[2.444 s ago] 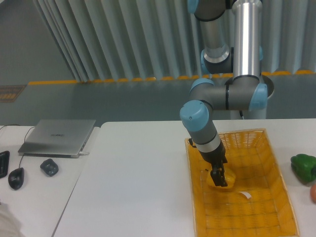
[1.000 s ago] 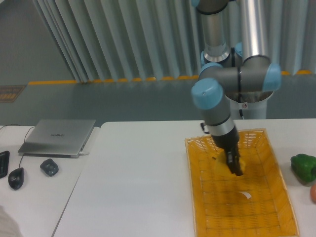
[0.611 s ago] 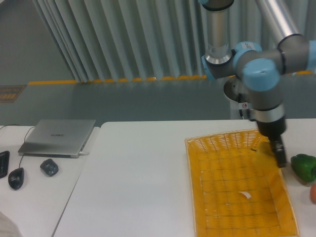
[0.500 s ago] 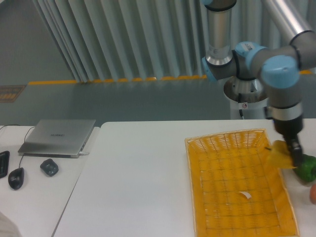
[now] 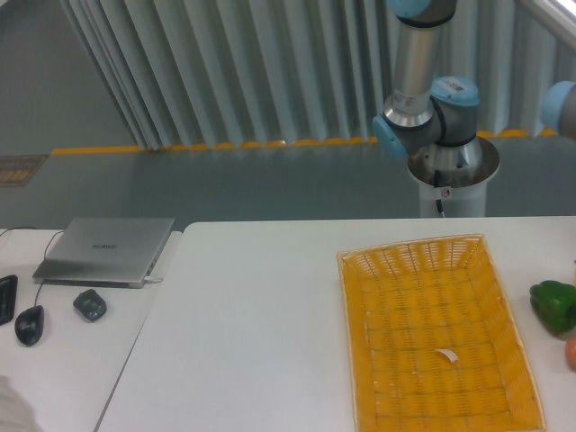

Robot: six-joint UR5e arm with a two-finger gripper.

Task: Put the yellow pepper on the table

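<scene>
The pincer is outside the picture, so I cannot tell whether it is open, closed or gripping anything. Only part of the arm (image 5: pixel 423 117) shows: a grey column with blue-capped joints rising from a round base (image 5: pixel 453 171) behind the desk (image 5: pixel 252 315), and one more blue-grey joint (image 5: pixel 562 106) cut by the right edge. The pincer would seem to lie beyond that edge, though this view cannot confirm it.

Only a sliver of the yellow pepper shows in this view, at the right edge just above the green pepper.

Everything visible lies to the left of the edge where the arm leaves the frame. Nearest to it, on the white desk, a green pepper (image 5: pixel 553 304) rests just beside the right rim of an orange-yellow woven basket (image 5: pixel 346 297). Below the green pepper, a small reddish-orange thing (image 5: pixel 571 353) is cut by the frame; too little shows to name it. Inside the basket a small white scrap (image 5: pixel 447 355) lies on the weave.

Far to the left, a side desk (image 5: pixel 54 378) adjoins the white one. On it sit a closed grey laptop (image 5: pixel 106 249), a small dark lump (image 5: pixel 90 304), a black mouse (image 5: pixel 30 324) with its cable, and a black object (image 5: pixel 5 297) half cut by the left edge.
</scene>
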